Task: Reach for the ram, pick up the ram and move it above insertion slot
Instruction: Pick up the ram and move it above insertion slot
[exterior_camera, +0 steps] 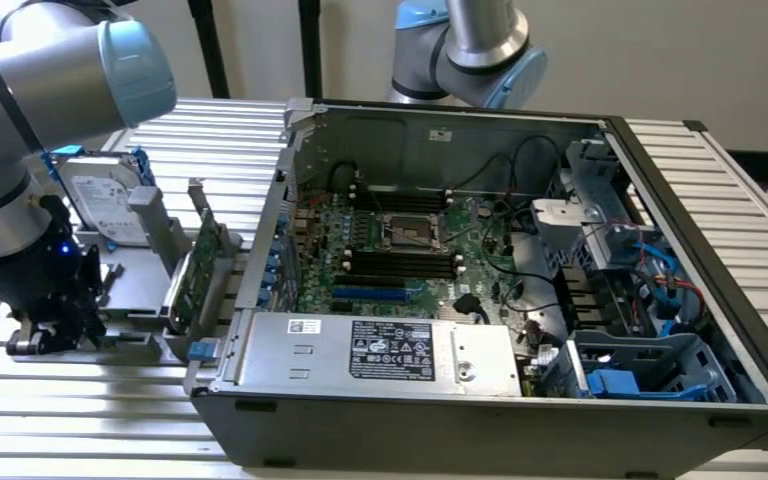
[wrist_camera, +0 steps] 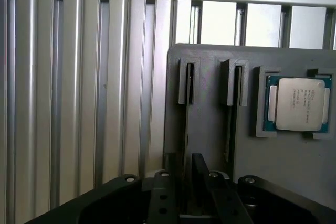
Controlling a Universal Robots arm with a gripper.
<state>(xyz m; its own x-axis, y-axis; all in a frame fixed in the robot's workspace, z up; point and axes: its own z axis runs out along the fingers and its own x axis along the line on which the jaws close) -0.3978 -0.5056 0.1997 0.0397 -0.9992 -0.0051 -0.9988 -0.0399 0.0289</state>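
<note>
Ram (wrist_camera: 187, 108) stood edge-on in the slot nearest the grey holder's (wrist_camera: 210, 129) edge, gripper (wrist_camera: 186, 174) straddling it, jaws apart; a second thin stick (wrist_camera: 231, 124) and a processor (wrist_camera: 296, 103) sat beside, in the same holder (wrist_camera: 79, 103).

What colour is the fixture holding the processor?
Fixture is grey; wrist view shows it best.

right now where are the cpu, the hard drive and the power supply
cpu (wrist_camera: 299, 103), wrist view, middle of its silver lid
hard drive (exterior_camera: 96, 205), exterior view, its silver labelled face
power supply (exterior_camera: 391, 352), exterior view, the dark label on its top
</note>
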